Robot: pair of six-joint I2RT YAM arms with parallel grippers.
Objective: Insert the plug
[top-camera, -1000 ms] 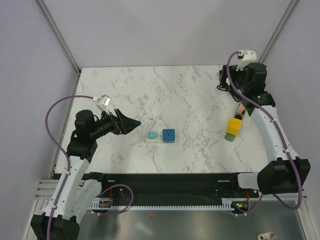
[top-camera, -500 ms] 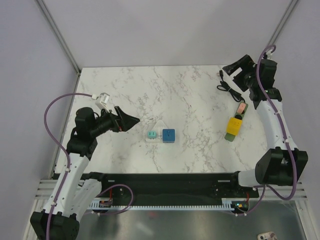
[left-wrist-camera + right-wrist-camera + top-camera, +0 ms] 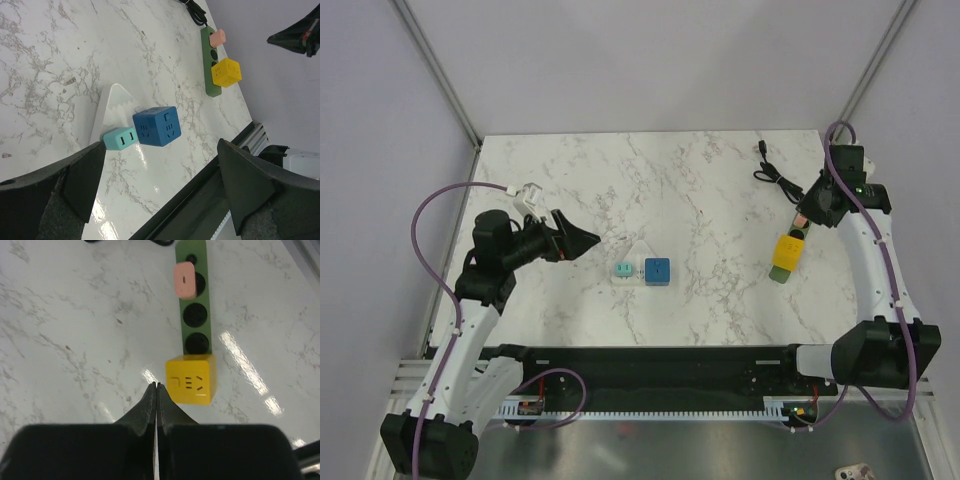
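Observation:
A blue cube plug [image 3: 657, 270] [image 3: 156, 126] and a small teal plug [image 3: 621, 270] [image 3: 120, 138] lie side by side on a white triangular piece [image 3: 640, 252] at mid-table. My left gripper [image 3: 582, 242] [image 3: 161, 150] hovers just left of them, open and empty. At the right lies a green power strip [image 3: 780, 273] [image 3: 192, 255] carrying a yellow cube [image 3: 787, 249] [image 3: 191, 379] and a pink plug [image 3: 185, 280]. My right gripper [image 3: 807, 210] [image 3: 157, 385] hangs above the strip, shut on nothing, its tips just left of the yellow cube.
A black cable [image 3: 772, 175] coils from the strip's far end toward the back right corner. Two sockets [image 3: 195, 315] between the pink plug and the yellow cube stand bare. The black frame rail [image 3: 650, 355] runs along the near table edge.
The right arm swung from the back right corner down over the power strip and its jaws closed. The left arm barely moved.

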